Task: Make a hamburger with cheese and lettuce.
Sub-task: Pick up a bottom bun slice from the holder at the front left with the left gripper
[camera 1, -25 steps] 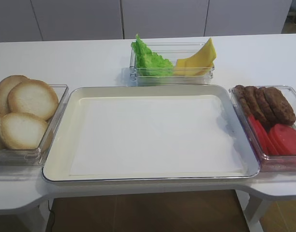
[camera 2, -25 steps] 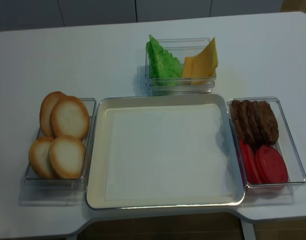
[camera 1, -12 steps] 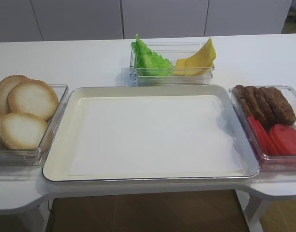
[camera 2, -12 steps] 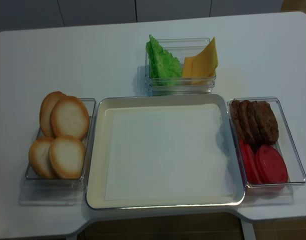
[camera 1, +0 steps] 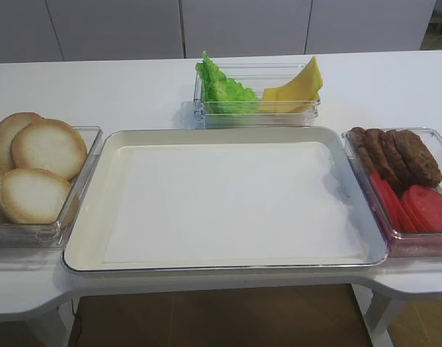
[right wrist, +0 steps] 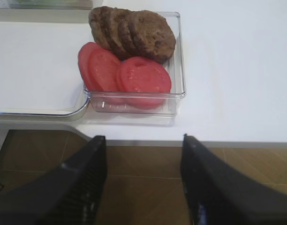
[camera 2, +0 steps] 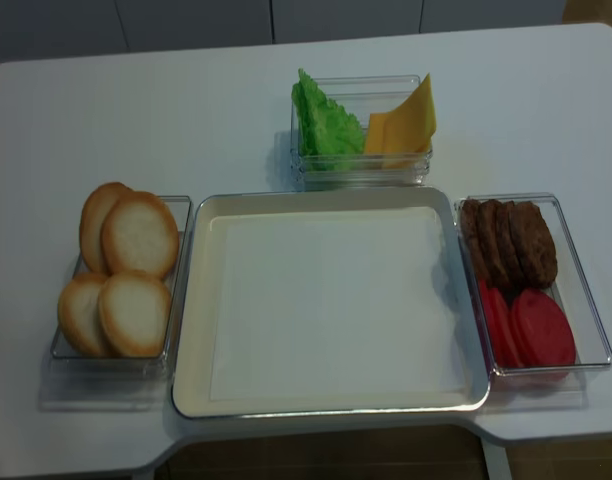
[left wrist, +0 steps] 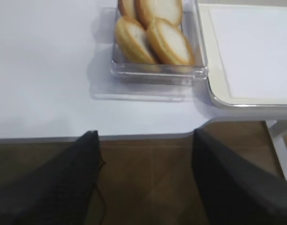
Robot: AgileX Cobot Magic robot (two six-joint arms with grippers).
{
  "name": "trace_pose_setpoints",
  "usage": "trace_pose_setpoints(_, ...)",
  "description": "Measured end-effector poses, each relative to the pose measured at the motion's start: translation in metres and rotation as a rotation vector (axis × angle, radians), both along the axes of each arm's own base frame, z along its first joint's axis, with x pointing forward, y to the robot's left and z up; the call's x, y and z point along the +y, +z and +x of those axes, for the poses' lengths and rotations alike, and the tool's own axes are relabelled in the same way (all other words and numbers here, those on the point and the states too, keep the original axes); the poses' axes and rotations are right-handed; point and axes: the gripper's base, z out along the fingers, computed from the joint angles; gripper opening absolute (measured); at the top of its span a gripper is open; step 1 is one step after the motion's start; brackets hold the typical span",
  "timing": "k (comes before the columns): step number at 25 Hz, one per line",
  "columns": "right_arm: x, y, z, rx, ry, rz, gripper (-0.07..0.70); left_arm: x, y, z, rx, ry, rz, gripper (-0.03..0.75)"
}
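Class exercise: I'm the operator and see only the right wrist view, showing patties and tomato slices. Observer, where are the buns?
Observer: Four bun halves sit in a clear box left of the tray.
Operator: And the cheese?
Observer: The cheese slices lean in a second clear box behind the tray.
Operator: The lettuce?
Observer: The lettuce shares that box, left of the cheese slices.

Left gripper (left wrist: 146, 178) blurred, fingertips cropped

Bright even light, left wrist view blurred
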Motion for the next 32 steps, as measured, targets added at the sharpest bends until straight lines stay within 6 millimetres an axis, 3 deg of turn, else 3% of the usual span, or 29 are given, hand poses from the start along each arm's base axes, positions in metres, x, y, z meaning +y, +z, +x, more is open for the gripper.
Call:
trace_pose_setpoints(6,0.0,0.0,0.0,0.0,0.0,0.0,0.387,0.0,0.045,0.019,0.019,0.045,-0.045,0.46)
trace_pose_setpoints(10,0.0,0.0,0.0,0.0,0.0,0.0,0.387,-0.002,0.065,0.05,0.063,0.072,-0.061,0.46)
trace_pose_setpoints(17,0.0,0.0,0.0,0.0,0.0,0.0,0.387,-0.007,0.078,0.132,0.174,0.072,-0.049,0.46)
trace_pose_setpoints(26,0.0,0.0,0.0,0.0,0.0,0.0,0.387,-0.014,0.074,0.252,0.334,0.04,0.004,0.46)
trace_pose_setpoints(32,0.0,0.0,0.0,0.0,0.0,0.0,0.387,0.004,0.062,0.315,0.438,0.038,0.054,0.46)
